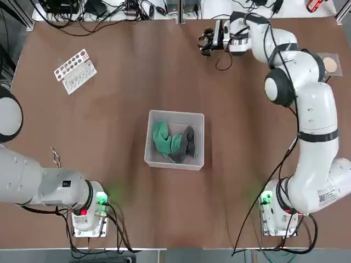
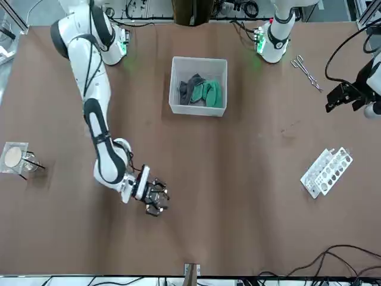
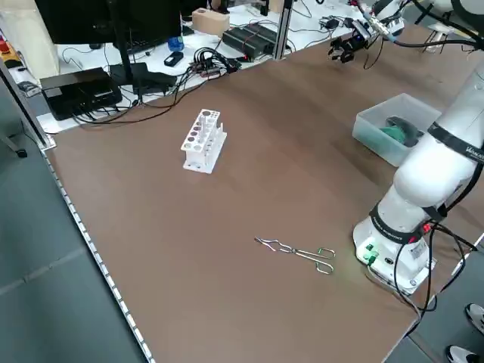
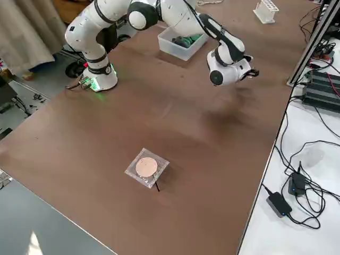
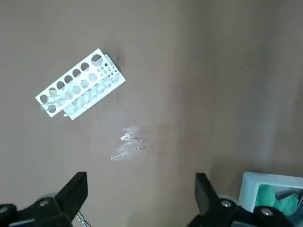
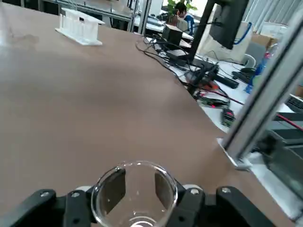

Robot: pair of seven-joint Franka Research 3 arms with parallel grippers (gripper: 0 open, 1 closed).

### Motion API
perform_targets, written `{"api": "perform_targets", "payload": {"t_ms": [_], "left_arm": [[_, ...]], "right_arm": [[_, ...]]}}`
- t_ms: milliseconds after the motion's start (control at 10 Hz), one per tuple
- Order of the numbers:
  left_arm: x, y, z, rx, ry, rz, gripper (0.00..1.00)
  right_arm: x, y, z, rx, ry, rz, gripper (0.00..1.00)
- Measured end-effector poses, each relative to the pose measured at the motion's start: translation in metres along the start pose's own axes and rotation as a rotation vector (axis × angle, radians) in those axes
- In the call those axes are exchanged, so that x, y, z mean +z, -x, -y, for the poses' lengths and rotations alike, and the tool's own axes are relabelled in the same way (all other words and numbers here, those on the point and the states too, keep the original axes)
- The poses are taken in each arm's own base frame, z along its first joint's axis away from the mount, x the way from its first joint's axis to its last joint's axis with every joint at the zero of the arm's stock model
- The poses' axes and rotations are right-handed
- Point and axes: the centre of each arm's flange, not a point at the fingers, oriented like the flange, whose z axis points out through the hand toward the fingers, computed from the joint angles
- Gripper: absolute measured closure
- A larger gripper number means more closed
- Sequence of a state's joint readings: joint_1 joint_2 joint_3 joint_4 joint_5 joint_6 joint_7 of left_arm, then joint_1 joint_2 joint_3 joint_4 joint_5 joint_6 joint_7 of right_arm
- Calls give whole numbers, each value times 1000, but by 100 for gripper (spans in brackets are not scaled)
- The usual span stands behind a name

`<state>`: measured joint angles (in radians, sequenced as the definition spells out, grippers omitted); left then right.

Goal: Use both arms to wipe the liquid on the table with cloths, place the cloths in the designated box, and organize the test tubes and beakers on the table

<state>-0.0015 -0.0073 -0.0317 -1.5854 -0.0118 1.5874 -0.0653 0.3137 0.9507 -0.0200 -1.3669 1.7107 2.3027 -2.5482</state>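
The beaker (image 6: 135, 194), a clear glass, sits clamped in the right tool (image 1: 207, 43) above the desk's (image 1: 120, 87) far edge, probably in transit to be tidied; both cloths (image 1: 174, 141) already lie in the box (image 1: 174, 163) mid-desk; the left tool (image 5: 139, 201) hangs parked, spread wide; cables and electronics crowd benches beyond.

A: Table (image 1: 120, 82) plain matte brown. Box (image 1: 155, 117), translucent whitish-grey, holds one bright green cloth (image 1: 163, 138) and one dark grey-black cloth (image 1: 188, 143).

B: Rack (image 1: 75, 71) at 10 o'clock from the box: white, with dark and reddish holes. Arms white with grey rings; right gripper (image 6: 137, 208) black around a clear glass beaker (image 6: 135, 191). Green lights at both bases.
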Motion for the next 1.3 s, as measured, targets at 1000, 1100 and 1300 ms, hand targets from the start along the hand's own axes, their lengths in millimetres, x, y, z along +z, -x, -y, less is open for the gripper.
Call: {"api": "perform_targets", "payload": {"t_ms": [1000,1100,1300], "left_arm": [[0,0,-3,8,0,0,0],[0,0,-3,8,0,0,0],[0,0,-4,8,0,0,0]], "right_arm": [[-266,48,-100,143,-216,66,59],[-294,47,-104,160,-254,62,59],[-351,53,-110,177,-291,58,59]]}}
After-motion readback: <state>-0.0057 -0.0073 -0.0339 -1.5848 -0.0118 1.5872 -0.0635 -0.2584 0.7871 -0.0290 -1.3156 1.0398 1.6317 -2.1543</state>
